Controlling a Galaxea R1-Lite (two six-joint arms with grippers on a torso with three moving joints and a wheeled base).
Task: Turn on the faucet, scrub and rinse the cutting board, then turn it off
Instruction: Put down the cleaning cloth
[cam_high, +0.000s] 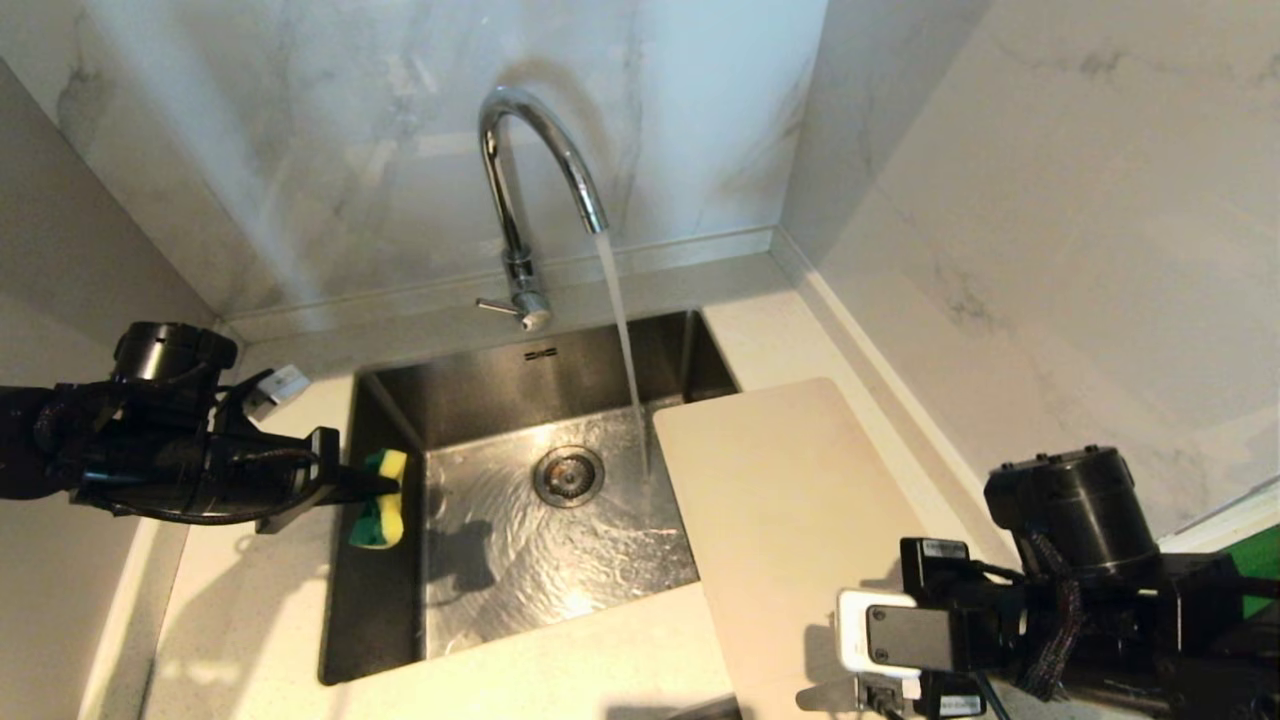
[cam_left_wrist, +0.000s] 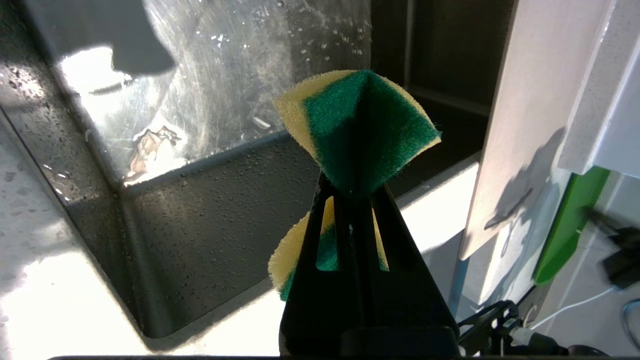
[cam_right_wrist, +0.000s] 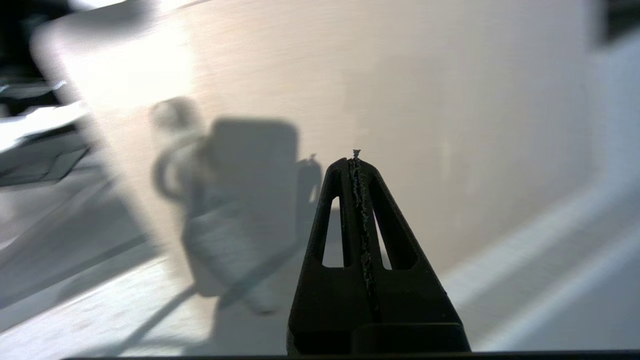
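Item: wet sink station, water running, scrub step pending

We list the faucet (cam_high: 528, 190) at the back of the sink (cam_high: 400, 400), its stream falling into the basin just beside the cutting board (cam_high: 790, 520), which lies on the desk (cam_high: 250, 620) to the right with one corner over the sink rim. Our left end effector (cam_high: 385, 487) hovers at the sink's left edge, pinching a yellow-green sponge (cam_left_wrist: 357, 130). Our right end effector (cam_right_wrist: 356, 155) hangs low over the board, fingers pressed together and empty. In our judgement, the step goes best by steadying the board with the right, sliding it under the stream, then sweeping the sponge's green face across it in flat, overlapping strokes
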